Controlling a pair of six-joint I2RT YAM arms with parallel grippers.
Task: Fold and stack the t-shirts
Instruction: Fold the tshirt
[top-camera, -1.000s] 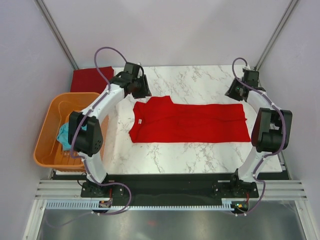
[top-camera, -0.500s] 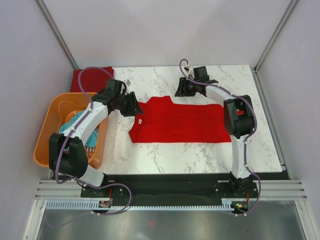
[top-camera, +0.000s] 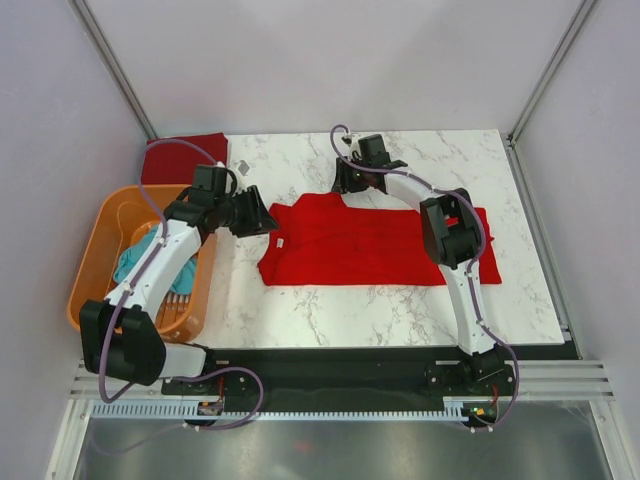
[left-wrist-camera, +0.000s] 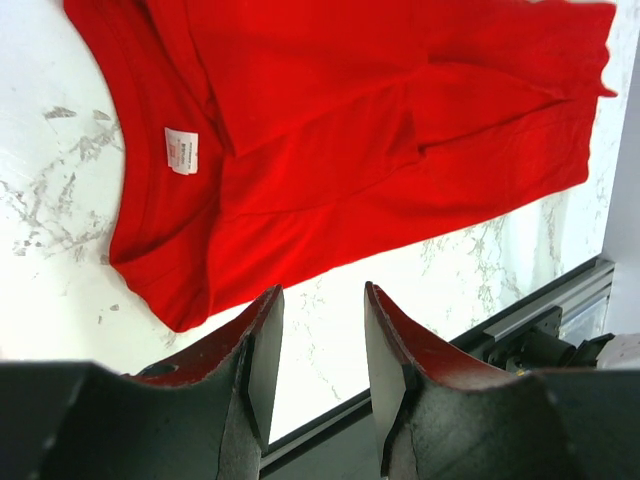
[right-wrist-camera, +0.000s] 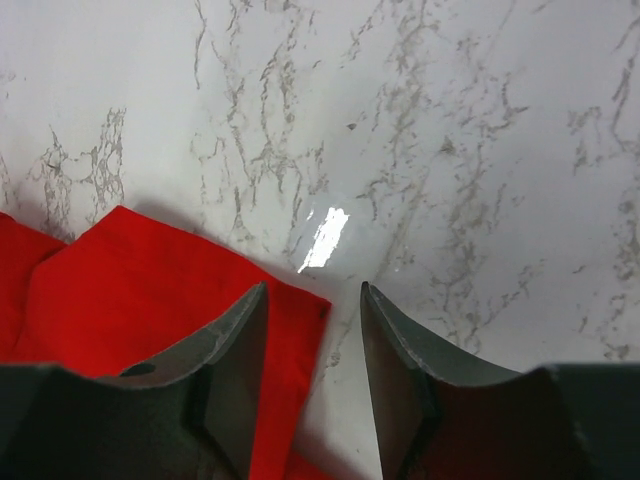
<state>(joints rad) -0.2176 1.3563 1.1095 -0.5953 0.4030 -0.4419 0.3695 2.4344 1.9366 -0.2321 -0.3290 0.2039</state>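
Top view: the bright red t-shirt (top-camera: 370, 242) lies spread on the table (top-camera: 400, 300). The maroon t-shirt (top-camera: 182, 155) is at the far left corner, and the teal t-shirt (top-camera: 135, 262) is in the orange basket (top-camera: 88, 262).
Left wrist: my left claw (left-wrist-camera: 320, 295) is parted and empty, beside the red shirt's edge.
Right wrist: my right claw (right-wrist-camera: 312, 290) is parted and empty, over the shirt's corner.

All 3 views bright, lit from above; I see only soft shadows. R wrist cam: white glare patch mid-frame on glossy white marble-look tabletop (right-wrist-camera: 325, 228), thin shadow along bright red cloth t-shirt (right-wrist-camera: 150, 300) edge, 9 o'clock.
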